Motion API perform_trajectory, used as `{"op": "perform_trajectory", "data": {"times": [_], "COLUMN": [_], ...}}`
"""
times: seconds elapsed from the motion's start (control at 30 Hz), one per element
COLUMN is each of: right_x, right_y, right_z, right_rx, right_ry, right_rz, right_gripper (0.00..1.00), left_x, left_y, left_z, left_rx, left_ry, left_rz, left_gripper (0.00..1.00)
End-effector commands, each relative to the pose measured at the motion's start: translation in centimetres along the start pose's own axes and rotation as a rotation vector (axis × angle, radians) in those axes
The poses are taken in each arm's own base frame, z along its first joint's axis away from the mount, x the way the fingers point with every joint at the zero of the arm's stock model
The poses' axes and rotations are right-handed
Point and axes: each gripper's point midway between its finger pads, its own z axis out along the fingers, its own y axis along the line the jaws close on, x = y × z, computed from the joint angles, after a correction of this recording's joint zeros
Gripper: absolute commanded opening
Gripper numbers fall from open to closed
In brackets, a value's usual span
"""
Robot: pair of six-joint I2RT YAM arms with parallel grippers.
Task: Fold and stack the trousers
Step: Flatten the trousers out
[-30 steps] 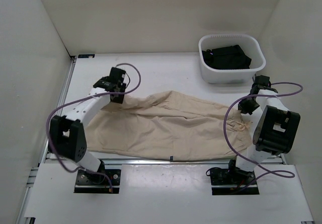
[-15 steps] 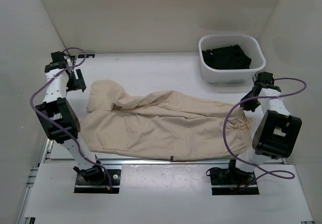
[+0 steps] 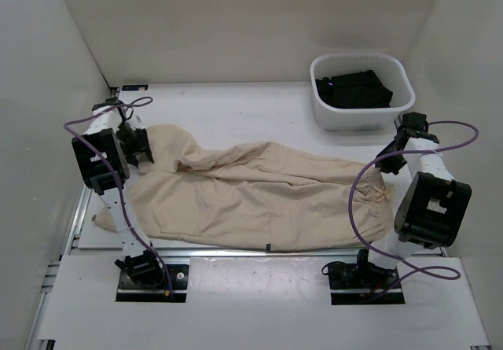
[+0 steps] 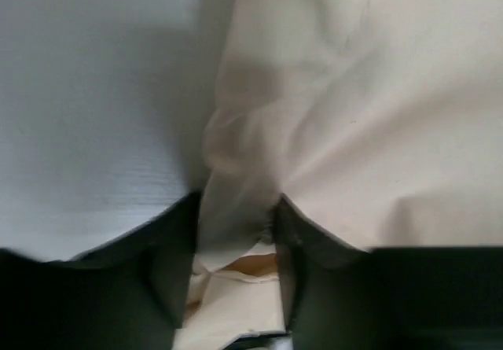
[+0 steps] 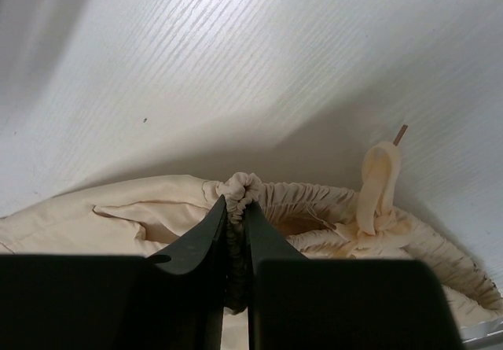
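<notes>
Down from its raised spot by the far-left corner comes the left arm, and the left pincer point(image 3: 140, 144) now sits at the far-left leg end of the trousers point(image 3: 259, 193). The right arm has not shifted in that time.

From the left wrist, the left pincer point(image 4: 236, 200) has its jaws standing well apart, astride a soft raised ridge of beige cloth that runs between them. Bare white desk point(image 4: 86, 98) fills the left side of that view and wrinkled cloth the right.

The trousers lie spread across the middle of the desk point(image 3: 236, 106), legs towards the left and gathered waist towards the right, the cloth creased along its length.

At the waist end, the right pincer point(image 3: 387, 161) is clamped tight on the trousers: from the right wrist, its jaws point(image 5: 236, 202) meet on a bunched fold of the gathered waistband, and a drawstring end point(image 5: 379, 177) stands up just to the right of them.

A white tub point(image 3: 354, 118) holding dark clothing point(image 3: 354, 89) stands at the far right of the desk, apart from the trousers.
</notes>
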Motion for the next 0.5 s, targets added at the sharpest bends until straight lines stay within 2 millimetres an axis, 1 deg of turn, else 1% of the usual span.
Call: {"op": "perform_trajectory", "data": {"times": [0.0, 0.03, 0.07, 0.1, 0.13, 0.17, 0.2, 0.23, 0.27, 0.3, 0.33, 0.37, 0.4, 0.43, 0.47], "right_x": [-2.5, -3.0, -3.7, -3.9, -4.7, -5.1, -5.6, -6.0, -6.2, -6.3, -6.3, -6.5, -5.6, -5.2, -4.9], "right_y": [1.7, 2.1, 2.7, 2.8, 3.2, 3.6, 3.7, 4.0, 4.1, 4.7, 4.9, 5.3, 4.7, 4.4, 4.0], "right_z": [-1.6, -1.8, -2.1, -2.4, -3.0, -3.4, -4.1, -4.6, -5.4, -6.0, -6.6, -8.2, -8.1, -8.5, -9.9], "right_rx": [-0.073, -0.091, -0.117, -0.121, -0.137, -0.153, -0.174, -0.196, -0.215, -0.252, -0.272, -0.302, -0.306, -0.310, -0.315], "right_ry": [-0.092, -0.106, -0.129, -0.139, -0.171, -0.180, -0.203, -0.222, -0.238, -0.244, -0.252, -0.286, -0.274, -0.282, -0.317], "right_rz": [-0.032, -0.043, -0.044, -0.058, -0.069, -0.070, -0.072, -0.090, -0.085, -0.103, -0.106, -0.120, -0.115, -0.116, -0.116], "right_gripper": [0.00, 0.00, 0.00, 0.00, 0.00, 0.00, 0.00, 0.00, 0.00, 0.00, 0.00, 0.00, 0.00, 0.00, 0.03], "left_x": [1.2, 1.0, 0.0, -0.8, -1.4, -3.1, -4.0, -4.8, -5.6, -5.8, -5.7, -5.3, -3.9, -2.9, -1.7], "left_y": [-1.0, -1.0, -0.5, -0.4, -0.1, 0.9, 1.5, 2.0, 3.4, 4.2, 4.9, 6.2, 6.3, 7.0, 7.8], "left_z": [1.7, 2.0, 1.1, 0.7, -0.1, -1.9, -3.7, -5.4, -8.0, -9.4, -10.7, -13.6, -13.7, -14.7, -17.2], "left_rx": [0.077, 0.077, 0.064, 0.053, 0.052, 0.037, 0.026, 0.023, 0.007, -0.008, -0.025, -0.080, -0.099, -0.122, -0.148], "left_ry": [0.079, 0.079, 0.051, 0.025, 0.008, -0.047, -0.090, -0.132, -0.182, -0.205, -0.225, -0.284, -0.262, -0.270, -0.318], "left_rz": [-0.007, -0.007, -0.011, -0.006, -0.013, -0.027, -0.035, -0.044, -0.072, -0.086, -0.100, -0.116, -0.122, -0.139, -0.160], "left_gripper": [0.46, 0.25, 0.14, 0.14, 0.14, 0.14, 0.14, 0.14, 0.14, 0.14, 0.14, 0.14, 0.14, 0.14, 0.14]}}
